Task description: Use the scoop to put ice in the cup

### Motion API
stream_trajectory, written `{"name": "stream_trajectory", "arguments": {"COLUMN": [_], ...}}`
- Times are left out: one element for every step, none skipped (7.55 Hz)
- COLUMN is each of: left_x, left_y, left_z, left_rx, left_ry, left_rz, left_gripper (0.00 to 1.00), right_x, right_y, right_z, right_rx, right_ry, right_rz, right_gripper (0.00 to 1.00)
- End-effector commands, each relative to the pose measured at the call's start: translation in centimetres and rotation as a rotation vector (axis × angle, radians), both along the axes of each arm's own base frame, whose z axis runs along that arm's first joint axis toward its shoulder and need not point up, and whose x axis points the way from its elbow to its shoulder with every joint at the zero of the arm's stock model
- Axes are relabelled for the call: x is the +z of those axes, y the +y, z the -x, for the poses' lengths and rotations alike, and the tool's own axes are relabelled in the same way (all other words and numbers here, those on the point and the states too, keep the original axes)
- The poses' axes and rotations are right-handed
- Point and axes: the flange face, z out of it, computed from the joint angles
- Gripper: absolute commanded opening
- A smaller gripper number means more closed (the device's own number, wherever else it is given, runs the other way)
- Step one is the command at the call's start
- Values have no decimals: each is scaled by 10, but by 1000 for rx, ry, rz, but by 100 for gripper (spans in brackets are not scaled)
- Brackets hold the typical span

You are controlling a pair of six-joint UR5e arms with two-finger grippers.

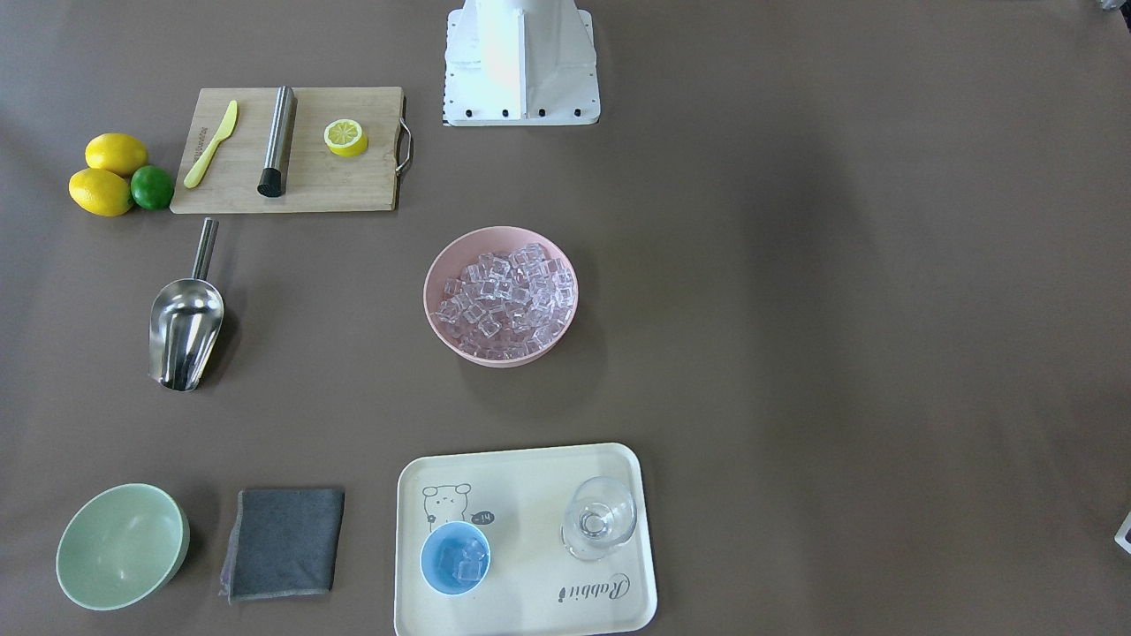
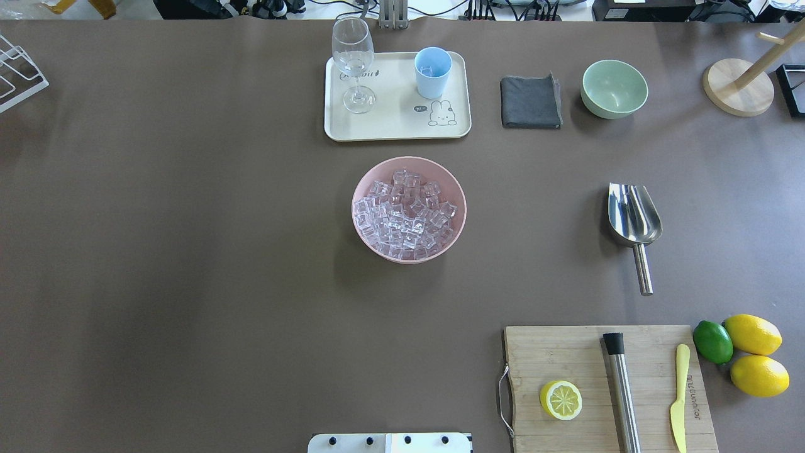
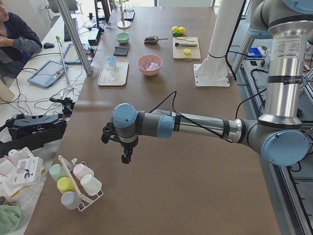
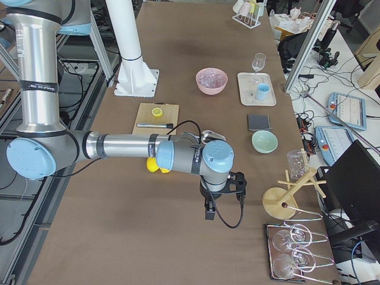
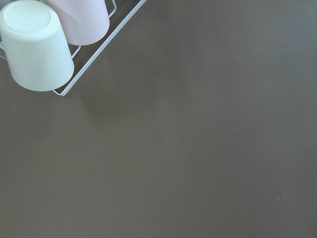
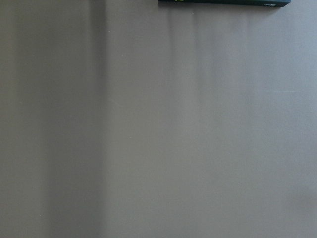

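The ice (image 1: 508, 296) fills a pink bowl (image 1: 439, 311) at the table's middle. The light-blue cup (image 1: 455, 556) stands on a cream tray (image 1: 530, 477) and holds a few ice cubes; it also shows in the overhead view (image 2: 433, 72). The steel scoop (image 1: 185, 322) lies empty on the table, apart from both, on the robot's right side (image 2: 634, 220). My left gripper (image 3: 125, 157) hangs over the table's far left end. My right gripper (image 4: 209, 212) hangs over the far right end. Both show only in side views, so I cannot tell whether they are open or shut.
A clear glass (image 2: 354, 63) stands on the tray. A grey cloth (image 2: 531, 102) and green bowl (image 2: 614, 88) lie beside it. A cutting board (image 2: 648, 358) holds a lemon half, steel cylinder and yellow knife, with lemons and a lime beside it. A cup rack (image 5: 37, 47) sits under the left wrist.
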Motion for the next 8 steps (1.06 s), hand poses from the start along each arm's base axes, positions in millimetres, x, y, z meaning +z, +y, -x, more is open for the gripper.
{"name": "stream_trajectory", "arguments": {"left_x": [2, 0, -1, -1, -2, -2, 1, 1], "left_y": [0, 0, 0, 0, 0, 1, 1, 1], "left_z": [0, 1, 1, 1, 2, 3, 3, 3], "left_rx": [-1, -4, -3, -3, -6, -6, -4, -6], "left_ry": [-2, -2, -2, -2, -2, -4, -4, -4], "left_rz": [4, 4, 0, -2, -2, -3, 2, 3], "left_gripper": [98, 98, 98, 98, 98, 98, 98, 98], "right_x": [4, 8, 8, 8, 11, 19, 7, -7], "right_y": [2, 3, 3, 3, 6, 14, 12, 9], "right_z": [0, 0, 0, 1, 1, 3, 3, 2], "right_rx": [0, 0, 0, 0, 0, 0, -2, 0], "right_ry": [1, -1, -1, -3, -3, -19, -22, -8], "right_rz": [-17, -8, -8, -8, -2, 12, -20, -52], "right_gripper": [100, 100, 100, 100, 100, 100, 100, 100]}}
